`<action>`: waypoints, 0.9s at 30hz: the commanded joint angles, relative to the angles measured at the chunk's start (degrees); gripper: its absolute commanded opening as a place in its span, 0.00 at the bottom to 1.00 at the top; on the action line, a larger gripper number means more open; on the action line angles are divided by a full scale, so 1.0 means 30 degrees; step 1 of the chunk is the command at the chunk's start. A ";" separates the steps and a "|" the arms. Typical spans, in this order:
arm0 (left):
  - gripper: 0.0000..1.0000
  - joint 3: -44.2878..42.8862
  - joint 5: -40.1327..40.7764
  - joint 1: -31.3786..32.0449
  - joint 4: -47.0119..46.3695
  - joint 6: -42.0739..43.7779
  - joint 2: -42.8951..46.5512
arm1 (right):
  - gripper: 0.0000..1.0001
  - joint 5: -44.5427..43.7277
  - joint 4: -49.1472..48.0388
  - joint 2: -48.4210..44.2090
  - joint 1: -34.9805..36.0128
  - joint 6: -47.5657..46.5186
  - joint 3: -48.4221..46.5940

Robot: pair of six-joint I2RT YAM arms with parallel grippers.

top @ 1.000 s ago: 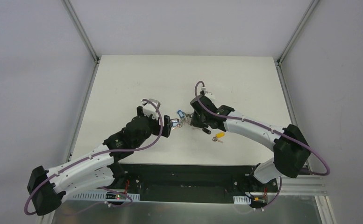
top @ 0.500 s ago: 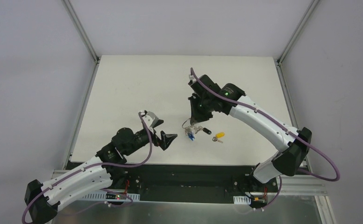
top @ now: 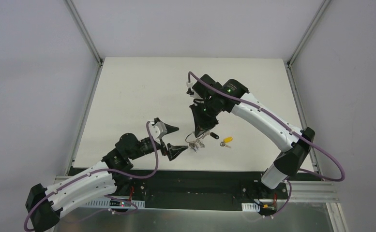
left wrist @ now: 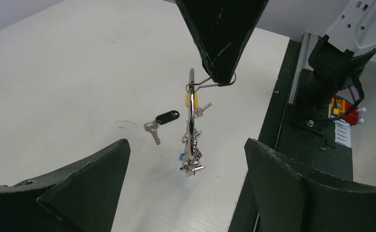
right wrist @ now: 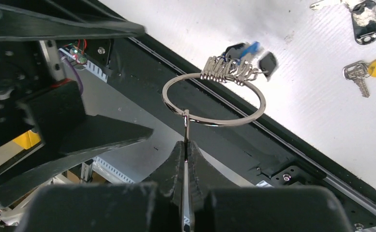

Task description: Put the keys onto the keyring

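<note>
Right tool [top: 199, 130] over white table [top: 137, 87], grey walls [top: 26, 72]

— What's lying on the desk [top: 142, 92]?
— Two loose keys, near edge, right of centre. A black-headed key [top: 213, 136], and just right of it a yellow-headed key [top: 227, 140].
— Touching?
— No, slightly apart, both flat on the white top.

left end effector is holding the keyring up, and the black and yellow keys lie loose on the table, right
Wrong arm. The right end effector is shut on the keyring and holds it up, as the right wrist view shows. The left end effector is open and holds nothing. The black key and yellow key do lie loose on the table.
</note>
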State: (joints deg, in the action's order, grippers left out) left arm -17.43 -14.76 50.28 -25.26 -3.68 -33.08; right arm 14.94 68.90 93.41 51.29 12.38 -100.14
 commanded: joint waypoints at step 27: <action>0.72 0.0666 -0.0942 0.0382 -0.5018 0.2901 -0.2239 | 0.00 0.2418 0.1605 0.2560 0.0831 0.0125 -0.3561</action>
State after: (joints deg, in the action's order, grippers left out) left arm -15.75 -17.41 51.03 -35.38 3.84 -39.88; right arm 20.29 72.47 101.19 53.36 12.38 -108.12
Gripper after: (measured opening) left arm 0.745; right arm 0.009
